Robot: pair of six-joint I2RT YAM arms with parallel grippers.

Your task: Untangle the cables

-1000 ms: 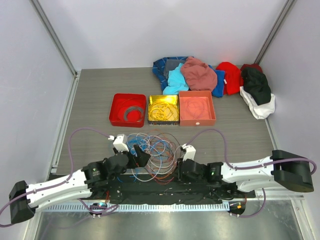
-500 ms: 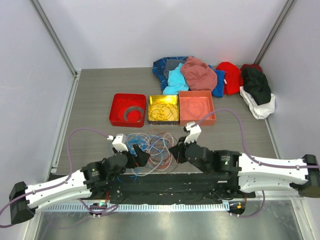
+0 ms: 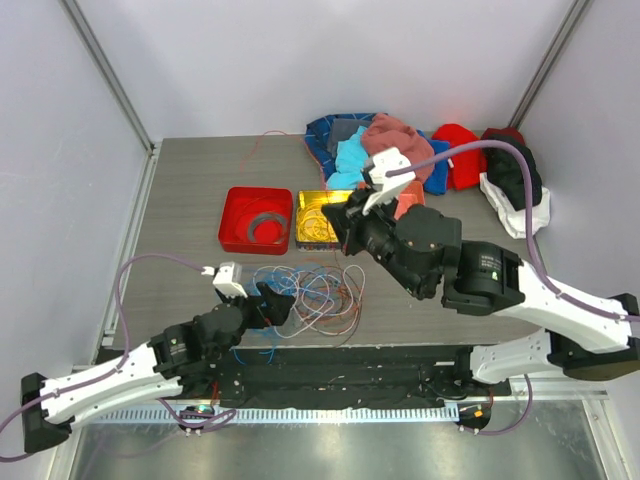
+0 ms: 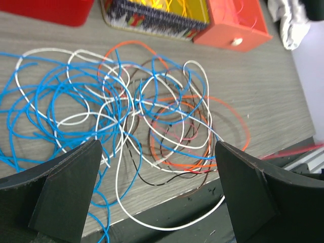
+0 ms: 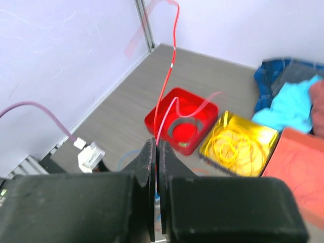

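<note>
The cables [image 3: 318, 295] lie in a loose tangle of blue, white, orange and brown loops on the table in front of the trays. In the left wrist view the tangle [image 4: 142, 111] spreads between my wide-apart fingers. My left gripper [image 3: 283, 303] is open and empty, low over the tangle's near left side [image 4: 159, 202]. My right gripper [image 3: 338, 222] is raised high over the trays, shut on a thin red cable [image 5: 173, 50]. That cable rises from the jaws [image 5: 158, 149] and curves away upward.
A red tray [image 3: 232, 222] holding a grey cable ring, a yellow tray [image 3: 327, 240] with yellow wire and a salmon tray [image 3: 420, 240] stand in a row behind the tangle. A heap of coloured clothes [image 3: 470, 160] lies at the back right. A black strip [image 3: 330, 375] edges the table's front.
My right arm has swung up and back from the tangle's near right side to above the trays, drawing a red cable out with it. My left gripper stayed over the tangle.
</note>
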